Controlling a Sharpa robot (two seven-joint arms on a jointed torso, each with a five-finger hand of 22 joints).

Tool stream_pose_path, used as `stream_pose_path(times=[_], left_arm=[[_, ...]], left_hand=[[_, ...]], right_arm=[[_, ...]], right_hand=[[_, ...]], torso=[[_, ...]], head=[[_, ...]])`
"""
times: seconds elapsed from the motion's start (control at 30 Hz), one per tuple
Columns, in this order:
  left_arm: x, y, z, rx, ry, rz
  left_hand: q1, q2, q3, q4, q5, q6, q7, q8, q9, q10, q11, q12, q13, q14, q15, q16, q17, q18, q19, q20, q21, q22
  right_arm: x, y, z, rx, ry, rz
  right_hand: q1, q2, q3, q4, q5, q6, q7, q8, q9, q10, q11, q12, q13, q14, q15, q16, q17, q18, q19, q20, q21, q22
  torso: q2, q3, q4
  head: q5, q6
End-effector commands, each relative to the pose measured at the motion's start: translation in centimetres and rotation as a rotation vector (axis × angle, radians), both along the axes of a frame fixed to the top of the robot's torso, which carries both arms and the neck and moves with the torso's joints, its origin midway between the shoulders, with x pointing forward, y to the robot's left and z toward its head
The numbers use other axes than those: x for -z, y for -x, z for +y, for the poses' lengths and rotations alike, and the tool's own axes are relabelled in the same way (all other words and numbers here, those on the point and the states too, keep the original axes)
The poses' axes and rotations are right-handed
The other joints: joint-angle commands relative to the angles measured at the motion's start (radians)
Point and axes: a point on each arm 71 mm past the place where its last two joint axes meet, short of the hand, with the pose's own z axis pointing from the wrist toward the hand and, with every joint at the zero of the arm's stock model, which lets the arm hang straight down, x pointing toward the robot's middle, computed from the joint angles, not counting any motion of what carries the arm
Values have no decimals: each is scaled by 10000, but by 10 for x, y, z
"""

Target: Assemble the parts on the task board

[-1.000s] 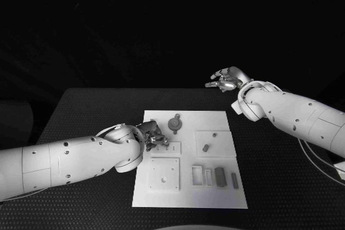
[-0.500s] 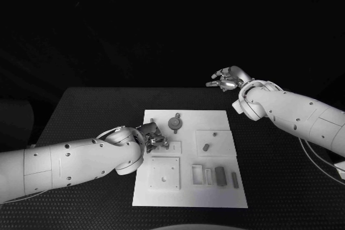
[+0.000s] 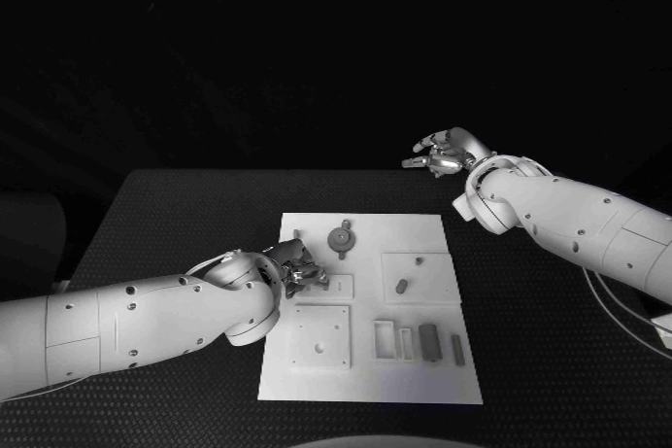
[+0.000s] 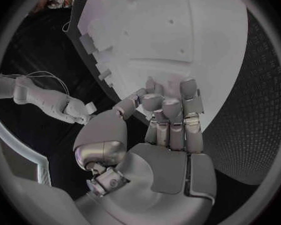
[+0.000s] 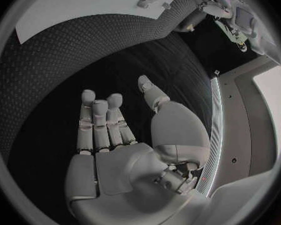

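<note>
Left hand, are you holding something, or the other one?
Cannot tell for the left hand: its curled fingers hide whatever is directly under them on the task board. The right hand holds nothing.

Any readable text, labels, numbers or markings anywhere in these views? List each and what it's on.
None readable.
Task board: plain white, with recesses and small parts but no print that shows.
Left hand and right hand: bare metal, no markings that show.
Table: dark textured surface, no labels.

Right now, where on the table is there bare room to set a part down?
Bare black table lies left of the task board, and right of it under the right arm. Crowded: the board's left middle, where the left hand works. The right hand hangs past the far edge.
</note>
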Motion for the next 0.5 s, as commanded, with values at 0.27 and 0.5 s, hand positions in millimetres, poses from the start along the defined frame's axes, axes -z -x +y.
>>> stream_pose_path(times=[0.27,0.5], left_arm=[[1,4,-2,98,31,149],[2,5,-3,162,0,274]], left_hand=[[194,190,64,-24,168,1959,-1067,26,37,-54,-194,55,-36,-121,-100,115,-102,167,115,-55,-38,179],[201,169,86,-29,267,1972,-1071,21,44,-47,-199,64,-46,-122,-104,146,-146,167,119,-61,-33,186]], right_arm=[[1,0,1,-130,0,72],[1,0,1,-127,3,87]], right_hand=[[-98,44,-54,8,4,89,4,69,-16,-1480,-35,55,-22,-20,-64,52,-20,149,-10,69,-15,15],[-101,47,-54,7,5,89,4,70,-17,-1481,-35,58,-28,-22,-64,54,-24,149,-10,69,-16,16]], torso=[[6,-5,-2],[5,-3,-2]], head=[[-17,-39],[-18,-46]])
